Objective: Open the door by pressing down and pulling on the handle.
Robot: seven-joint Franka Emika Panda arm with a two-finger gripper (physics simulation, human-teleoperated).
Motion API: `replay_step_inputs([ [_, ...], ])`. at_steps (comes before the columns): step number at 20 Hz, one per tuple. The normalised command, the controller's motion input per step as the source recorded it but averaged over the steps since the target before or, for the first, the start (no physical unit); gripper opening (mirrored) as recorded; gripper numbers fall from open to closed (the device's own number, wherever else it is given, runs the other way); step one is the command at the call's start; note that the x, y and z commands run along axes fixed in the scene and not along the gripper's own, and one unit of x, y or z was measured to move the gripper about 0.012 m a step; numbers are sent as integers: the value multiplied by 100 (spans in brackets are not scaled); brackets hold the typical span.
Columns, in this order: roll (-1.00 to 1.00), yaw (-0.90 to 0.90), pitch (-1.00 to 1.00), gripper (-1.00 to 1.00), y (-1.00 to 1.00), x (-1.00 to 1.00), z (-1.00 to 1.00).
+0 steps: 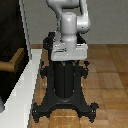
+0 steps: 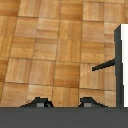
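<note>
The door [image 1: 9,30] is a dark panel at the exterior view's left, edged by a thick white frame [image 1: 27,85]. The brown handle [image 1: 12,61] sticks out from the panel at mid height. The gripper's grey-white hand shows in front of the black pedestal in the exterior view. In the wrist view my gripper [image 2: 64,104] is open and empty, its two dark fingertips [image 2: 38,103] spread apart above the wood floor. The white frame [image 2: 121,75] shows there too, with a thin dark bar [image 2: 105,65] jutting from it, apparently the handle. The gripper is well apart from that bar.
The black robot pedestal [image 1: 66,87] stands on the wood floor [image 1: 107,85] beside the white frame, with the grey-white arm [image 1: 70,22] rising above it. A small grey shape [image 1: 2,106] sits at the exterior view's lower left edge; I cannot tell what it is.
</note>
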Motion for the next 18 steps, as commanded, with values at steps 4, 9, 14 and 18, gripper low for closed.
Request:
replay_step_inputs([
  [4, 0, 0, 0, 100, 0, 0, 0],
  [9, 0, 0, 0, 100, 0, 0, 60],
  [14, 0, 0, 0, 100, 0, 0, 60],
  [18, 0, 0, 0, 100, 0, 0, 75],
])
